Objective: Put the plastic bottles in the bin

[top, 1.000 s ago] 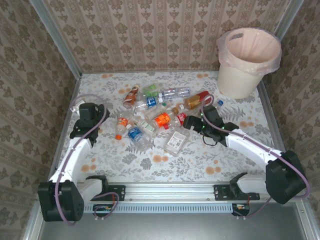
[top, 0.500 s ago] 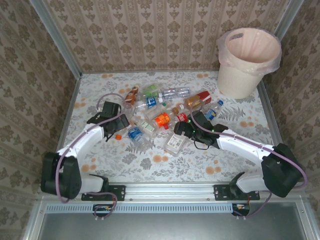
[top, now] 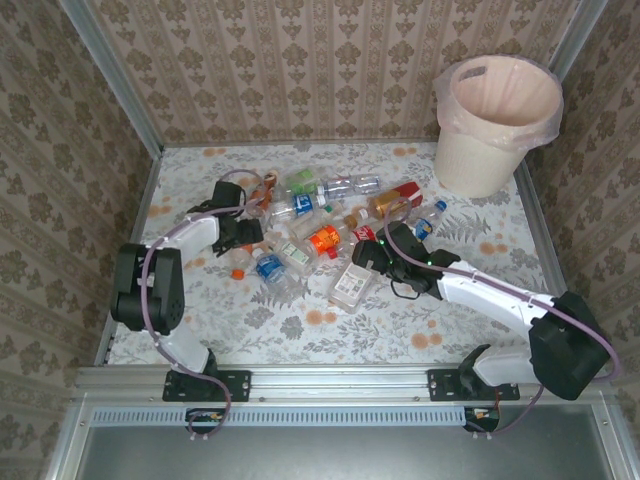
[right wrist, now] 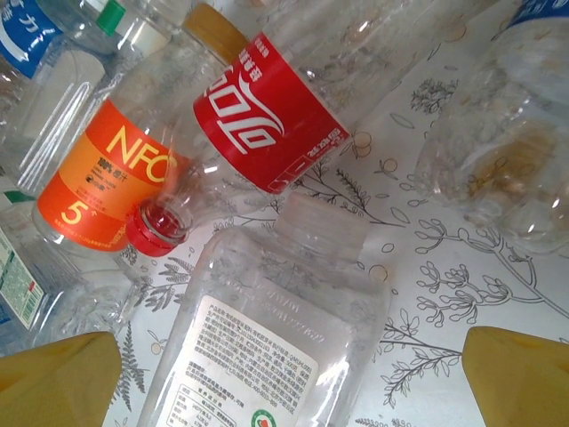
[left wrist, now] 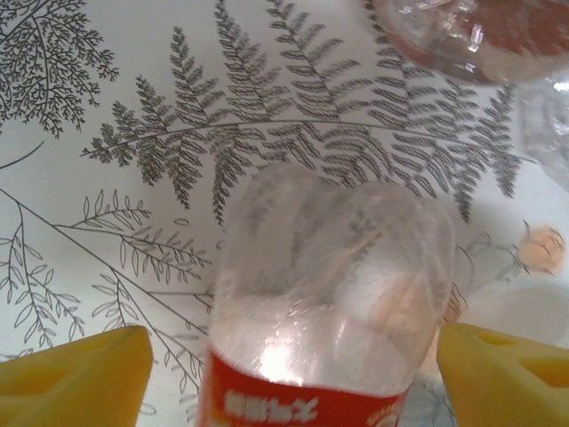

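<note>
the bin (top: 480, 165) is set at the far right corner of the table (top: 400, 320), well apart from the plastic bottles (top: 318, 215) heaped mid-table. the left gripper (top: 243, 237) is held parted astride a red-labelled bottle (left wrist: 329, 285); the right gripper (top: 362, 260) is spread wide over a clear bottle (right wrist: 267, 329).

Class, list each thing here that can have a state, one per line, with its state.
bin, upright, bag-lined, no bottle seen inside.
bottles, lying heaped on the table, outside the bin.
left pincer, open, astride a red-labelled bottle.
right pincer, open, over a flat clear bottle.
</note>
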